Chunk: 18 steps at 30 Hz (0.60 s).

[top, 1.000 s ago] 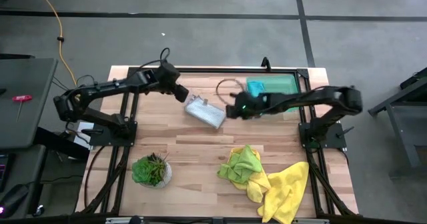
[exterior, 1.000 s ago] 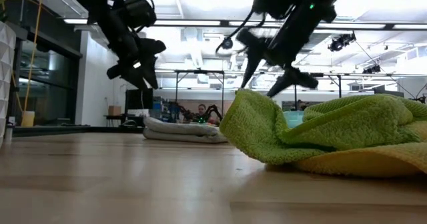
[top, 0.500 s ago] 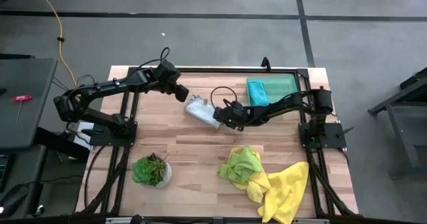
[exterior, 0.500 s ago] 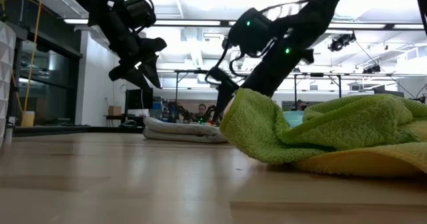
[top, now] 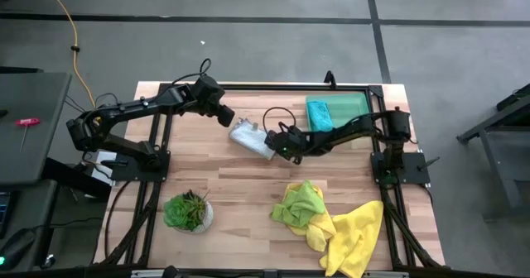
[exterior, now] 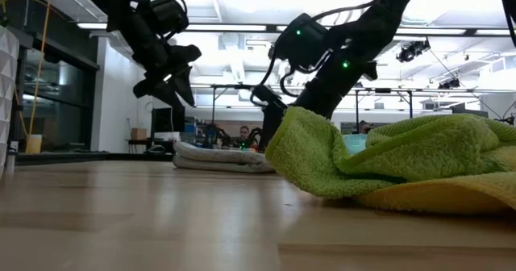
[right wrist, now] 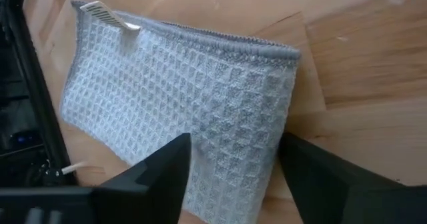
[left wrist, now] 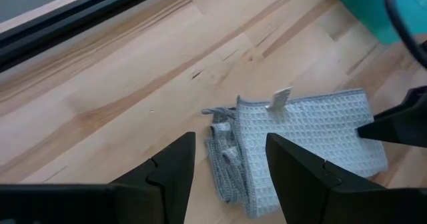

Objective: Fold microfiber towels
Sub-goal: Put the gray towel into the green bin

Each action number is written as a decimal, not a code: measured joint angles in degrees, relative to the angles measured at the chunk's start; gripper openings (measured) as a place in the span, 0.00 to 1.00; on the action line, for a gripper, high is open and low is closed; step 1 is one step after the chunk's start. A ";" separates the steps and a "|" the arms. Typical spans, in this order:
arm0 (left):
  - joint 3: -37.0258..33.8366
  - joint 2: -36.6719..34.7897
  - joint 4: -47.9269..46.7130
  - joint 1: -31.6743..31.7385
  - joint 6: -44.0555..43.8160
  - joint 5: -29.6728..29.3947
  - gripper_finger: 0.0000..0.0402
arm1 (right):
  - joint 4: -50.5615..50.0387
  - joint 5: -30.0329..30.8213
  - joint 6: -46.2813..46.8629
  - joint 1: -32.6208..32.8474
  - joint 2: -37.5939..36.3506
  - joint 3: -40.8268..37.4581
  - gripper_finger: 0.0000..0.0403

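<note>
A folded pale grey-white towel (top: 251, 137) lies flat on the wooden table, slightly left of the middle toward the far edge. My right gripper (top: 276, 142) is low at its right end, open, one finger on each side of that end (right wrist: 233, 151). My left gripper (top: 226, 117) hangs open above the towel's left end (left wrist: 230, 144), clear of it. A folded teal towel (top: 319, 113) lies on the green tray (top: 354, 103). A lime green towel (top: 300, 203) and a yellow towel (top: 352, 238) lie crumpled together at the near right. My right gripper comes at the grey towel's right end (right wrist: 267, 117) slanting down from the table's right, with the end between its two fingers (right wrist: 157, 177). I cannot tell whether the fingers touch the cloth. The towel lies flat on the table.
A small potted plant (top: 188, 212) stands at the near left. The dark frame rails (top: 157, 137) run along the table's left, right and far sides. Bare wood lies between the grey towel and the crumpled towels.
My right gripper has come down and toward the table's left, from above the tray's near edge to the grey towel's right end, and its wrist has rolled. The grey towel lies where it was.
</note>
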 joint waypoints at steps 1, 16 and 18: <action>0.00 0.00 0.13 0.00 -0.01 0.07 0.44 | -0.08 -0.26 -0.21 -0.25 0.01 0.00 0.46; -0.02 -9.45 11.59 0.70 -0.01 1.96 0.44 | -7.17 -7.48 -30.07 -4.34 -9.04 -0.23 0.02; -0.02 -11.93 12.71 0.91 -0.09 1.90 0.44 | -12.73 -9.11 -35.69 -5.34 -13.37 -0.17 0.01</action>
